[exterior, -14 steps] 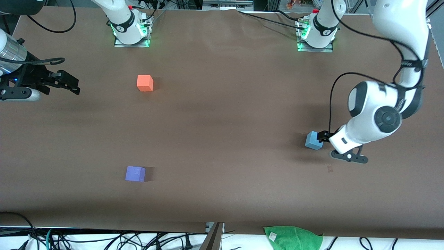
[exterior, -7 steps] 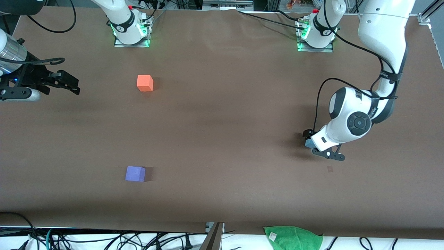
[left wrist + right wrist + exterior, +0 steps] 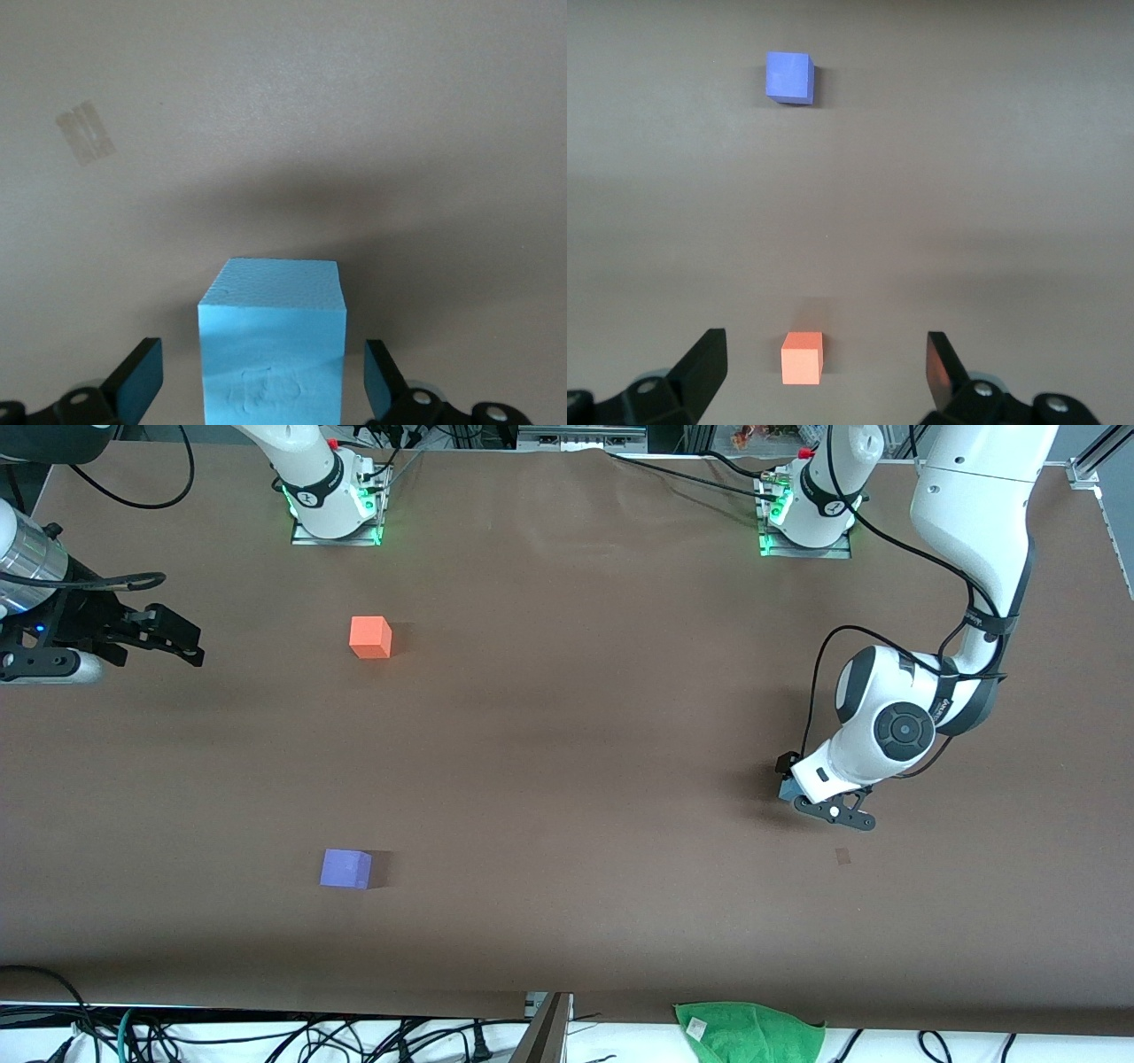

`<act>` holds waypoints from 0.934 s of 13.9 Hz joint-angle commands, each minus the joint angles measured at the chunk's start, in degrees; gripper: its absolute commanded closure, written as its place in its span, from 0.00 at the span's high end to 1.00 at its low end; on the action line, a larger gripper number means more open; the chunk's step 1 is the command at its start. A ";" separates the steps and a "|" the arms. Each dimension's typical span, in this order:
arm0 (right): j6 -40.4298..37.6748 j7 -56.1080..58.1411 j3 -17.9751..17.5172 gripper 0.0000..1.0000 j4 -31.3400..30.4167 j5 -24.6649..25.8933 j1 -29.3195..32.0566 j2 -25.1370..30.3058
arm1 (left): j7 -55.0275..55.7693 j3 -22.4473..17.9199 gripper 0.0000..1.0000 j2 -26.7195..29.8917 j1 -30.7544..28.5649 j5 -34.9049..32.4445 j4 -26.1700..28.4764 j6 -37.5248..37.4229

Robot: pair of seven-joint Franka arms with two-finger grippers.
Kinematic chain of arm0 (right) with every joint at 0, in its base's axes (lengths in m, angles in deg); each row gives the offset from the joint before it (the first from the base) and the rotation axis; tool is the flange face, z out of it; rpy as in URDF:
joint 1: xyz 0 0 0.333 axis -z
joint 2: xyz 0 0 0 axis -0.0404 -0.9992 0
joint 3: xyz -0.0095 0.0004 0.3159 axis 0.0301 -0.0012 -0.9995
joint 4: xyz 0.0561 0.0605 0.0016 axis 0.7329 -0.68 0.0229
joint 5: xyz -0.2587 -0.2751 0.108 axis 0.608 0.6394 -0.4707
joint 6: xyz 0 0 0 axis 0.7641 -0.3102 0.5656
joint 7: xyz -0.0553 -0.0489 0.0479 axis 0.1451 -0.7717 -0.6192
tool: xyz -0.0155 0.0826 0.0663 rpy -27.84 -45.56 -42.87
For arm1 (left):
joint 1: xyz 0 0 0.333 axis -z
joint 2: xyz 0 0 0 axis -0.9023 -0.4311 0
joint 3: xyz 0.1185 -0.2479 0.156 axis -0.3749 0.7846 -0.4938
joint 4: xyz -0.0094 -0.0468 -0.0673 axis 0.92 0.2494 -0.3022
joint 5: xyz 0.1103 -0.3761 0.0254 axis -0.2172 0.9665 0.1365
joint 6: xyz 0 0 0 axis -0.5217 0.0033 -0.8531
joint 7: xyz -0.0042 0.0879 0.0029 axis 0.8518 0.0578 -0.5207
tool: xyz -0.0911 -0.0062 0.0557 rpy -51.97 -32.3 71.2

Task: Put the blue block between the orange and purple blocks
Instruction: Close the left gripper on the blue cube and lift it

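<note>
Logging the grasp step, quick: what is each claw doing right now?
Left claw: open, fingers either side of the blue block, not touching it.
Right claw: open, holding nothing, waiting at its table end.

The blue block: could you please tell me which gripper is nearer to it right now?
Left. The left gripper is down around the blue block, open fingers on either side. The right gripper waits open at the right arm's end of the table, high above the tabletop.

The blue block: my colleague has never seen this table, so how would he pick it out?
Go to the left arm's end of the brown table. The blue block sits between the left gripper's open jaws, the only light sky-blue cube.
</note>
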 commanded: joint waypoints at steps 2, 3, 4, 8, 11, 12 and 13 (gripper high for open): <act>-0.27 -0.01 0.16 0.99 0.43 -0.39 0.12 -0.02 | -1.08 -0.14 0.85 -1.00 -0.17 -2.07 1.08 3.64; -0.18 -0.01 0.16 0.99 0.43 -0.39 0.12 -0.02 | -1.08 -0.14 0.53 -1.27 -0.17 -2.07 1.08 3.65; -0.18 0.08 0.16 0.99 0.43 -0.39 0.12 -0.02 | -1.08 -0.06 0.28 -1.44 -0.17 -2.07 1.08 3.30; -0.35 0.17 0.16 0.99 0.43 -0.39 0.39 -0.10 | -0.38 0.99 0.08 0.92 1.49 -2.07 -0.41 0.50; -0.36 0.17 0.16 0.99 0.43 -0.39 0.39 -0.10 | 1.81 5.29 0.07 1.63 3.07 -1.28 -9.86 -13.44; -0.36 0.17 0.25 0.99 0.43 -0.39 0.39 -0.10 | 4.69 7.05 0.06 1.37 4.30 -1.10 -13.21 -18.28; -0.36 0.17 0.25 0.99 0.43 -0.39 0.39 -0.10 | 8.38 8.89 0.06 0.76 5.70 0.55 -15.42 -20.85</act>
